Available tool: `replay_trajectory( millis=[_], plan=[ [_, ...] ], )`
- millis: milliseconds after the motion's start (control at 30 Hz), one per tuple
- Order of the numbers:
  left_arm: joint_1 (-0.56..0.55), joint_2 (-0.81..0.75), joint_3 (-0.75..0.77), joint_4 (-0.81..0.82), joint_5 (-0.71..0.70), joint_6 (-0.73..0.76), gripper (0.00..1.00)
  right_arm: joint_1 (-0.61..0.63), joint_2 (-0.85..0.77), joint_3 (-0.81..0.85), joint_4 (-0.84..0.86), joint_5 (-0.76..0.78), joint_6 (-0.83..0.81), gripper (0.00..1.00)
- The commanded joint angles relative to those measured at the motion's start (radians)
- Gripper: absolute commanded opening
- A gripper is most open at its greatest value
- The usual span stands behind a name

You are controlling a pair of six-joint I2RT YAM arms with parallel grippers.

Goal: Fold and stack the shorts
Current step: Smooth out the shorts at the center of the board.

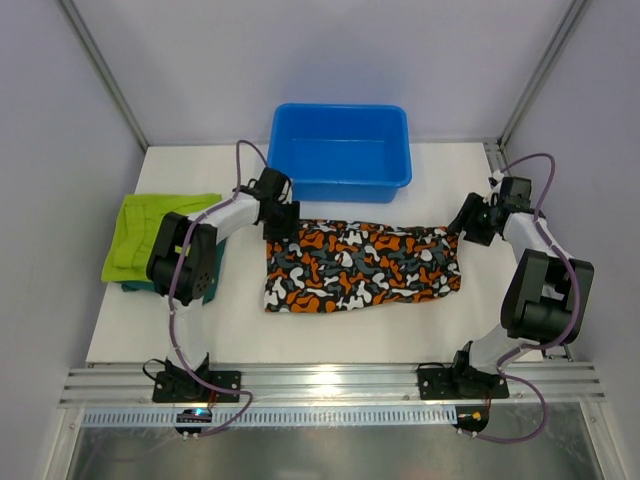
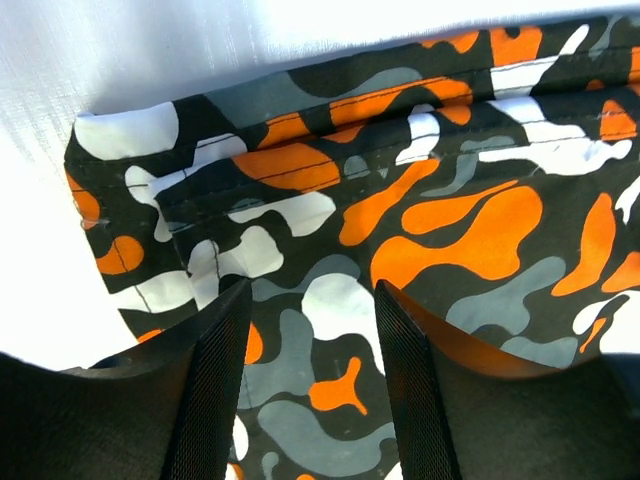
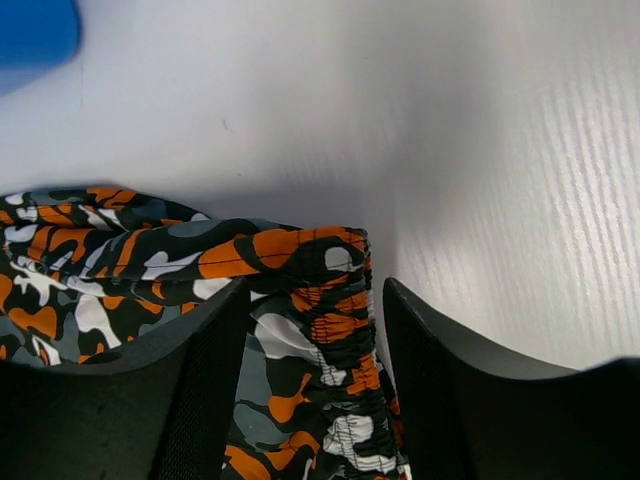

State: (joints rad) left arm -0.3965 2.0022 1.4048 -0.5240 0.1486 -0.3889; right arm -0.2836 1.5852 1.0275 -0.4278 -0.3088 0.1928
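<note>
Mid-table [image 1: 330, 335], camo shorts [image 1: 362, 266] lie spread flat, long axis running left to right, parallel to the near edge. The gathered elastic waistband is at the right end and the stitched leg hems at the left. Far edge of the cloth sits just in front of the blue tub [image 1: 345, 183]. Bare table shows along the near edge and toward the right edge. Print is orange, black, white and grey blotches (far side looks doubled over, a few wrinkles). Left gripper [image 2: 312, 295] is over the far-left corner, fingers apart, cloth flat between them, no pinch. Right gripper [image 3: 318, 290] is at the far-right corner, fingers apart either side of the waistband, not clamped. By the left edge, folded lime shorts [image 1: 150, 235] sit on the teal shorts [image 1: 132, 287].
</note>
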Motion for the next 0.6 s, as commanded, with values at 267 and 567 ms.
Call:
replay_trajectory(
  millis=[267,567],
  plan=[
    [0.053,0.015,-0.009,-0.001,-0.027,0.010,0.54,-0.003,0.119,0.011,0.162,-0.173,0.011,0.51],
    [0.053,0.036,-0.010,-0.001,-0.043,0.012,0.54,-0.011,0.140,0.022,0.159,-0.131,0.008,0.60]
  ],
)
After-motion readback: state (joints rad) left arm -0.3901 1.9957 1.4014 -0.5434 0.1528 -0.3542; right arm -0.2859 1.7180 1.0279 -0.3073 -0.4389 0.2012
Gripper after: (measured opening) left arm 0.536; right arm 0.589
